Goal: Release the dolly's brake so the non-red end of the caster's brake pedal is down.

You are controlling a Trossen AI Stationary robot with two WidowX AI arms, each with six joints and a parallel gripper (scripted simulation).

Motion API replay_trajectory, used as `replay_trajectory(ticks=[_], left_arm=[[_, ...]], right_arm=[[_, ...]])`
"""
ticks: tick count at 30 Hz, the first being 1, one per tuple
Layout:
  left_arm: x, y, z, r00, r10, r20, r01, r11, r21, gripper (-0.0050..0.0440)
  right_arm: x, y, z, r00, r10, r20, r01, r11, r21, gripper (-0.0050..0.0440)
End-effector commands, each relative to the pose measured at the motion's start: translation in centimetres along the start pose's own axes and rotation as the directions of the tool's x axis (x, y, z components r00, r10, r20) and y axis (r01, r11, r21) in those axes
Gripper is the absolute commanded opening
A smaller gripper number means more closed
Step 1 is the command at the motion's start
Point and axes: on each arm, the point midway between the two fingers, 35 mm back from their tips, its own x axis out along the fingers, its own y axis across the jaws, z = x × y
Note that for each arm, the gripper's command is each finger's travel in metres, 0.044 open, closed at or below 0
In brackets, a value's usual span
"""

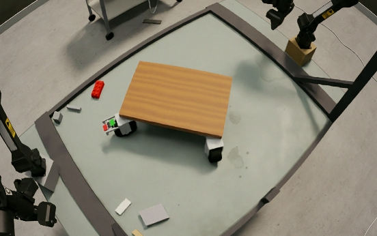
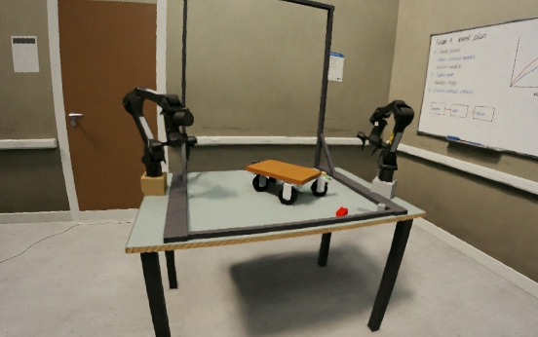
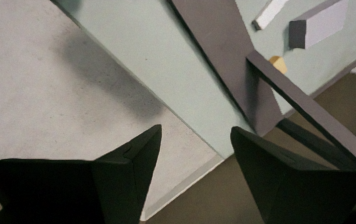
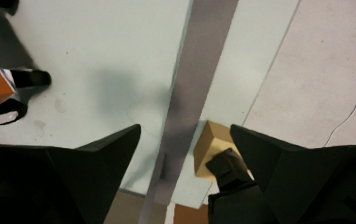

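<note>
The dolly has a wooden deck (image 1: pixel 177 97) (image 2: pixel 283 171) and stands on black casters in the middle of the table. Its front left caster (image 1: pixel 124 127) carries the brake pedal, with a red end (image 1: pixel 105 127) pointing outward and a green end (image 1: pixel 111 122) beside it; I cannot tell which end is down. Another caster (image 1: pixel 214 150) shows at the front right. My left gripper (image 1: pixel 44 213) (image 2: pixel 366 141) (image 3: pixel 195 130) is partly open and empty over the table's corner, far from the dolly. My right gripper (image 1: pixel 273 21) (image 2: pixel 187 141) (image 4: pixel 185 128) is wide open and empty, high at the opposite corner.
A red brick (image 1: pixel 98 89) (image 2: pixel 342 211) and two small grey blocks (image 1: pixel 57 116) (image 1: pixel 74 108) lie left of the dolly. A white block (image 1: pixel 123 206) (image 3: pixel 270 12), a grey slab (image 1: pixel 154 214) (image 3: pixel 320 22) and a tan piece (image 1: pixel 136 232) lie near the front edge. A dark frame (image 1: pixel 68 170) borders the table.
</note>
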Motion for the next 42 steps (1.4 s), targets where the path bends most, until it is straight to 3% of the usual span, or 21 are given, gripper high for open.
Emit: replay_trajectory(ticks=[1,5,7,11,22,24,31,39,42], left_arm=[[0.1,-2.8,0.2,1.000,0.019,0.022,-0.021,0.997,0.078,0.0176],[0.7,-5.3,1.3,0.998,0.034,0.058,-0.043,0.985,0.166,0.0080],[0.7,-5.3,1.3,0.998,0.034,0.058,-0.043,0.985,0.166,0.0080],[1.4,-8.2,3.3,0.994,0.058,0.097,-0.083,0.958,0.273,0.0000],[2.8,-13.9,9.6,0.980,0.127,0.152,-0.186,0.855,0.485,0.0000],[2.8,-13.9,9.6,0.980,0.127,0.152,-0.186,0.855,0.485,0.0000],[3.5,-16.7,15.9,0.970,0.179,0.164,-0.243,0.745,0.621,-0.0002],[3.8,-18.0,23.2,0.962,0.225,0.157,-0.265,0.615,0.743,-0.0013],[3.8,-18.0,24.2,0.961,0.230,0.154,-0.263,0.585,0.767,-0.0020]], right_arm=[[1.1,0.7,1.0,0.999,0.021,0.039,-0.018,0.998,-0.068,0.0440],[1.9,1.5,1.9,0.995,0.049,0.083,-0.038,0.991,-0.131,0.0440],[1.9,1.5,1.9,0.995,0.049,0.083,-0.038,0.991,-0.131,0.0440],[2.8,2.4,3.0,0.987,0.086,0.138,-0.056,0.976,-0.209,0.0440],[4.4,4.6,5.0,0.952,0.173,0.252,-0.068,0.923,-0.378,0.0440],[4.4,4.6,5.0,0.952,0.173,0.252,-0.068,0.923,-0.378,0.0440],[5.3,6.1,6.2,0.914,0.240,0.328,-0.053,0.871,-0.489,0.0440],[5.9,7.6,7.1,0.865,0.308,0.396,-0.019,0.809,-0.588,0.0440],[6.0,7.7,7.2,0.858,0.318,0.403,-0.015,0.800,-0.599,0.0440]])
